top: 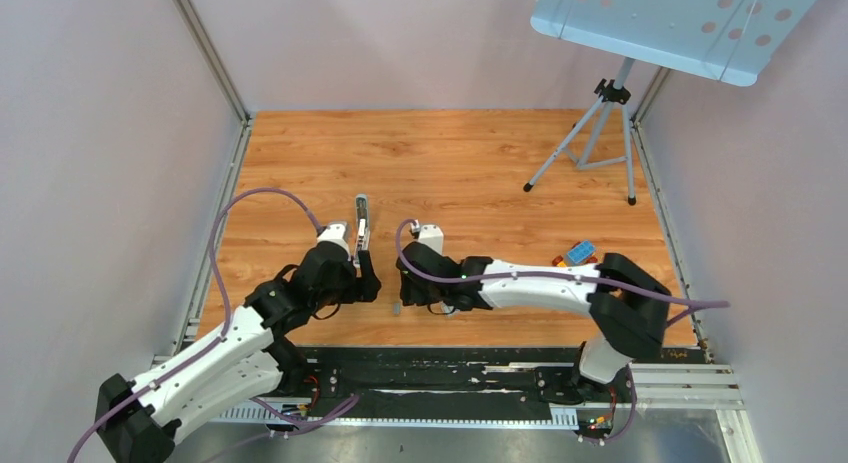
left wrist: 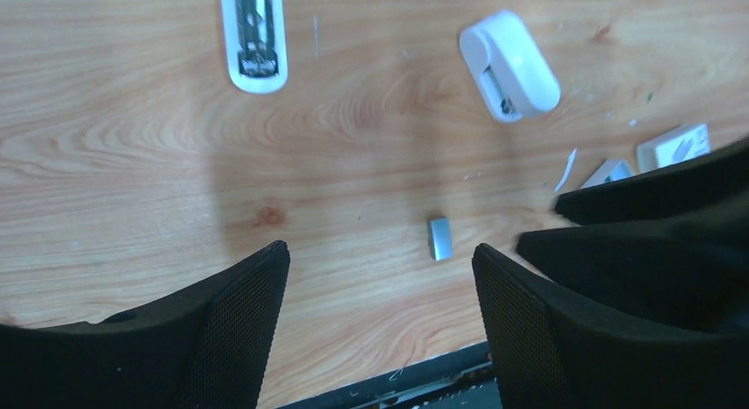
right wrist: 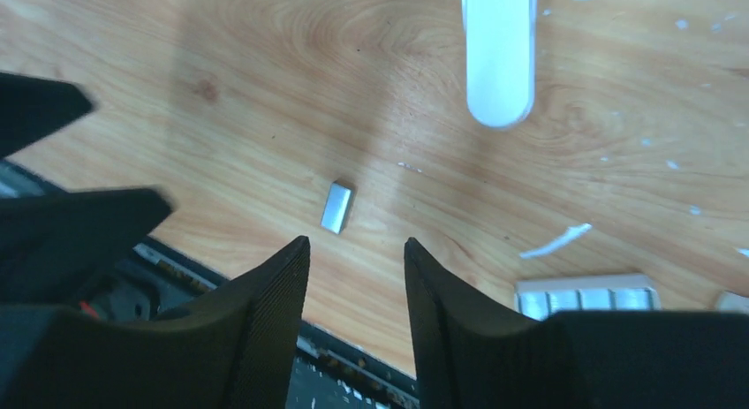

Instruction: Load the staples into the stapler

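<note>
The staples [left wrist: 440,238] are a tiny grey block lying flat on the wooden table, near its front edge [top: 397,308]. They lie just beyond and between both grippers. My left gripper [left wrist: 380,254] is wide open and empty, with the staples just ahead of its right finger. My right gripper [right wrist: 358,243] is open and empty, with the staples [right wrist: 336,206] just past its left fingertip. The stapler [left wrist: 254,34], slim and white with a metal channel showing, lies further out [top: 360,221]. It doesn't show in the right wrist view [right wrist: 499,56].
A white rounded piece [left wrist: 510,64] lies right of the stapler [top: 430,235]. A small white box holding staple strips [right wrist: 587,294] sits by my right gripper. A blue and orange item [top: 580,251] lies further right. A tripod [top: 600,133] stands at the back right.
</note>
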